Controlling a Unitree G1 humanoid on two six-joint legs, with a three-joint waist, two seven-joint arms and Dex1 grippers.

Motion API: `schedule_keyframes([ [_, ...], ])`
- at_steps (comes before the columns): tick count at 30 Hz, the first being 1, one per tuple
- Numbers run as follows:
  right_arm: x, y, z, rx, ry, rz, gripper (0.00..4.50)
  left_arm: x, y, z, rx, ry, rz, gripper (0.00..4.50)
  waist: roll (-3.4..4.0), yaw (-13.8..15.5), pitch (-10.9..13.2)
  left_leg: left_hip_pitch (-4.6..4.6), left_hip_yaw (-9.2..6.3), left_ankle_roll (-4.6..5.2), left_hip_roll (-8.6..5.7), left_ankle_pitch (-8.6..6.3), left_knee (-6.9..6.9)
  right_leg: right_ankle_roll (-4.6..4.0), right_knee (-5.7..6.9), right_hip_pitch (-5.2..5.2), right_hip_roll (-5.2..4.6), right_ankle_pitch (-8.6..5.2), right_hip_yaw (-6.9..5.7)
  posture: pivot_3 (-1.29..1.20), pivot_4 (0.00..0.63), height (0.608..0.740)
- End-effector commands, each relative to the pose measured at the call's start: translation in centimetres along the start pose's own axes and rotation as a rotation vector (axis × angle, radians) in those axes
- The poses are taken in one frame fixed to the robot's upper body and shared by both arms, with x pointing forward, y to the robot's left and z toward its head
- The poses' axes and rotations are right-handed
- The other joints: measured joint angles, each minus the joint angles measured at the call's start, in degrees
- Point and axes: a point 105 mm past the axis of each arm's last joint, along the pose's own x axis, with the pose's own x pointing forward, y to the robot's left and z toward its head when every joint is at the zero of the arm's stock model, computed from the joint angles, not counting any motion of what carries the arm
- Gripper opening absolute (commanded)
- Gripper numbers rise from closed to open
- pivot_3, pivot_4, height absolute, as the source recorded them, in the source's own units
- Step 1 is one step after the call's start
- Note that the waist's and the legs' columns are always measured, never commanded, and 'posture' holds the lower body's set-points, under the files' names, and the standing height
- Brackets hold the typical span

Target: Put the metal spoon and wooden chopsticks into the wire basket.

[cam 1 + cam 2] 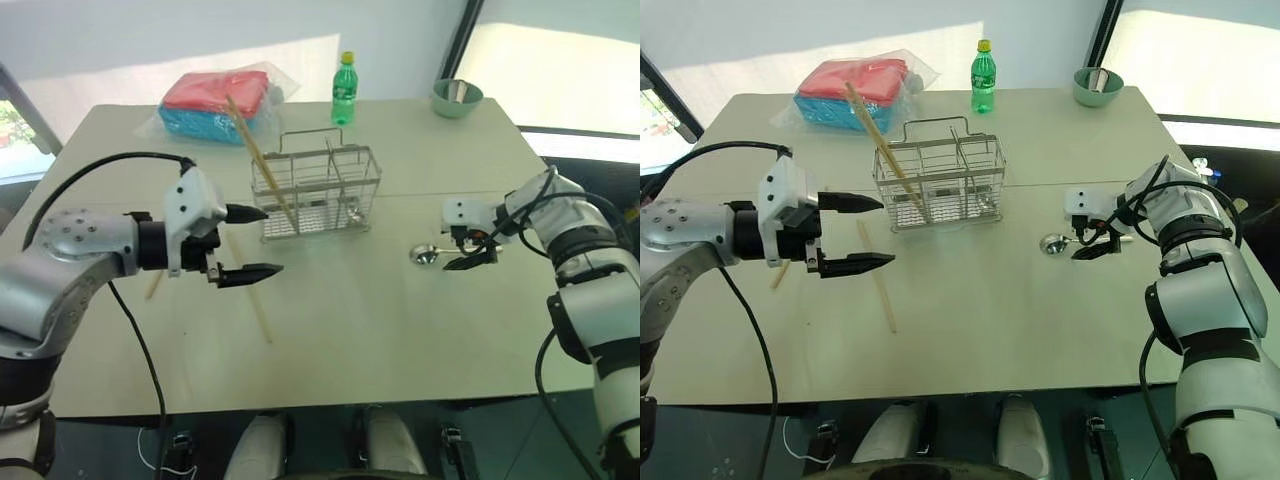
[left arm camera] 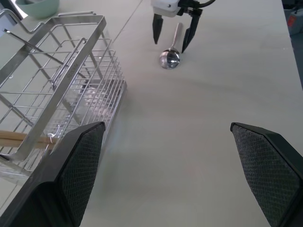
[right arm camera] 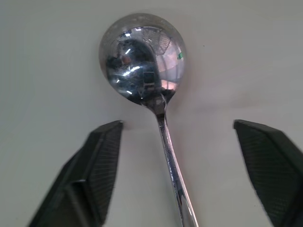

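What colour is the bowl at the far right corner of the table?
Pale green; the bowl shows best in the right eye view.

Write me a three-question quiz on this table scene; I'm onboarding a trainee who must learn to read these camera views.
1. True or false: the metal spoon already lies inside the wire basket.
2. Which gripper straddles the spoon's handle? A) left gripper B) right gripper
3. Where are the wooden chopsticks?

Key
1. False: it lies on the table, to the right of the basket.
2. B: its open fingers stand on either side of the handle, not yet closed on it.
3. Two lean in the basket, sticking out at the top; others lie on the table near the left gripper.
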Motion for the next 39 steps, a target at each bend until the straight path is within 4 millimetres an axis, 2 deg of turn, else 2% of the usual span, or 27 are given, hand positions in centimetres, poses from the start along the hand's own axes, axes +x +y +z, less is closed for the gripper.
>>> schedule_keyframes([
  [1,-0.9,-0.7,1.0,-0.005,-0.043,-0.019,2.12,-0.5,0.2,1.4,0.039,-0.031,0.028,4.5,0.0,-0.05,0.0,0.0,0.01,0.0,0.0,0.0,0.0,0.0,0.0,0.0,0.0,0.0,0.01,0.0,0.15,0.667],
  [4,-1.0,-0.5,0.9,0.001,-0.047,-0.004,0.69,-0.5,0.2,1.7,0.042,-0.039,0.031,4.5,0.01,-0.03,0.0,0.0,0.01,0.0,0.0,0.0,-0.01,0.0,0.0,-0.01,0.0,0.0,0.01,0.0,0.15,0.667],
  [5,-1.0,-0.5,0.9,0.002,-0.048,-0.001,0.06,-0.5,0.3,1.8,0.042,-0.041,0.033,4.5,0.01,-0.04,0.0,0.0,0.01,-0.01,0.0,0.0,-0.01,0.0,0.0,-0.01,0.0,0.0,0.01,0.0,0.15,0.667],
  [12,-1.4,-0.5,1.2,0.003,-0.083,0.007,0.01,-0.3,1.2,2.1,0.042,-0.055,0.039,4.5,-0.01,-0.05,0.0,0.01,0.01,-0.1,-0.01,0.06,0.0,0.0,0.0,0.01,0.02,0.01,0.02,0.0,0.15,0.667],
  [16,-3.1,-1.4,3.6,-0.018,-0.252,-0.038,0.01,-0.3,1.7,2.2,0.045,-0.066,0.05,4.5,0.0,-0.07,0.01,0.01,0.02,-0.24,-0.01,0.14,0.0,0.01,0.01,0.0,0.03,0.01,0.02,0.0,0.15,0.667],
  [17,-3.9,-1.7,4.7,-0.018,-0.322,-0.044,0.01,-0.4,1.9,2.3,0.044,-0.073,0.058,4.5,0.0,-0.11,0.01,0.01,0.02,-0.24,0.0,0.14,0.0,0.01,0.01,0.01,0.03,0.01,0.02,0.0,0.15,0.667],
  [18,-5.6,-1.9,6.4,-0.033,-0.443,-0.046,0.01,-0.6,2.2,2.5,0.04,-0.087,0.075,4.5,0.0,-0.15,0.01,0.01,0.03,-0.25,0.01,0.14,0.0,0.01,0.0,0.01,0.03,0.02,0.02,0.0,0.15,0.667],
  [20,-8.1,-1.6,8.5,-0.072,-0.599,-0.041,0.01,-0.9,2.7,2.8,0.036,-0.105,0.098,4.5,0.11,-0.11,0.12,0.0,0.02,-0.24,0.02,0.14,0.0,0.01,0.0,0.01,0.03,0.02,0.02,0.0,0.15,0.667],
  [26,-13.2,1.9,10.9,-0.064,-0.805,-0.048,0.01,-1.3,3.6,2.9,0.042,-0.116,0.133,4.5,0.02,1.09,0.07,-0.03,-0.24,0.0,0.05,-0.01,0.03,0.08,-0.09,0.14,0.02,0.06,-0.02,0.0,0.15,0.667],
  [31,-16.5,1.6,14.7,0.025,-1.048,-0.142,0.01,-1.2,4.6,3.3,0.049,-0.141,0.158,4.5,0.09,1.07,0.11,-0.05,-0.11,0.13,-0.05,-0.08,0.06,0.09,-0.08,0.05,-0.13,0.08,0.04,0.0,0.15,0.667],
  [34,-17.2,0.1,17.1,0.086,-1.165,-0.255,0.01,-1.0,4.9,3.5,0.052,-0.156,0.161,4.5,0.04,0.47,0.07,0.01,-0.14,0.1,0.02,-0.06,0.05,0.08,-0.01,0.05,-0.07,0.08,0.04,0.0,0.15,0.667],
  [39,-15.1,-1.8,20.1,0.155,-1.209,-0.408,0.01,-0.8,4.9,3.6,0.055,-0.164,0.161,4.5,-0.02,0.29,0.04,-0.01,-0.15,0.05,0.02,-0.02,0.03,0.05,0.07,-0.02,-0.03,0.1,0.04,0.0,0.15,0.667],
])
